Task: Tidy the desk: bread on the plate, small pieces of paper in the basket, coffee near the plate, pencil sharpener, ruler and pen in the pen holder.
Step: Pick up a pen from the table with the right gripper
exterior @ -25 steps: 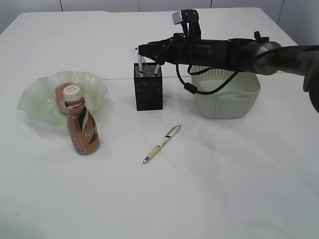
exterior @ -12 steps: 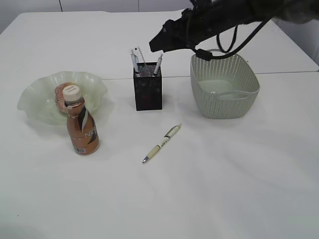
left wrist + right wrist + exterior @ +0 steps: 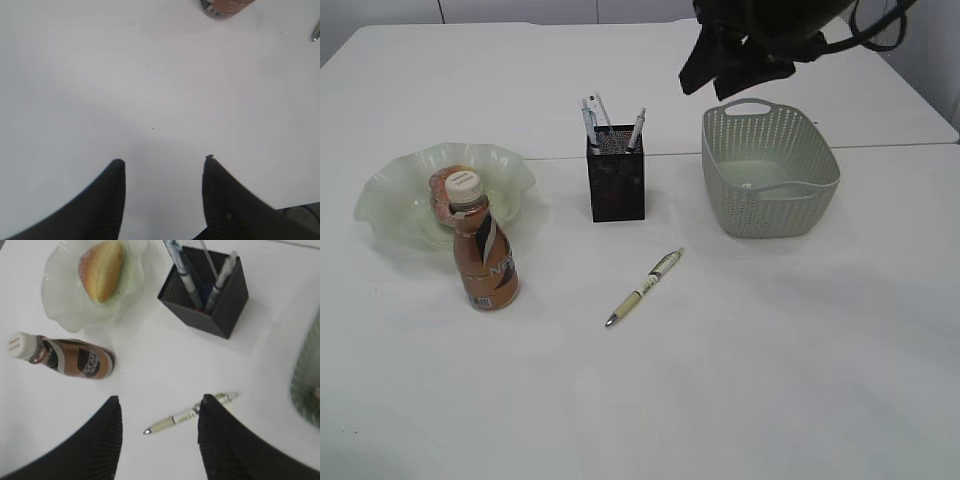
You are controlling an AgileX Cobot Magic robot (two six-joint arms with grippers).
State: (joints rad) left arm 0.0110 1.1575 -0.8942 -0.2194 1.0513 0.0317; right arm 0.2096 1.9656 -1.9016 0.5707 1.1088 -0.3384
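Both tools stand partly open and empty. The right tool [image 3: 159, 412] hangs high above the pen [image 3: 189, 414] on the counter [image 3: 770, 350], the pen holder [image 3: 206, 289] beyond it; the left tool [image 3: 162, 165] hovers over bare counter.

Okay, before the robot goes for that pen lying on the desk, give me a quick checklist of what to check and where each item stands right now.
1. Right gripper empty, fingers apart: ok.
2. Left gripper empty, fingers apart: ok.
3. Pen lying free on the desk, nothing touching it: ok.
4. Pen holder upright, with room beside the pens already standing in it: ok.
5. Bread on the plate, coffee upright beside it: ok.
6. Paper pieces in the basket: cannot tell, only a small white bit shows.
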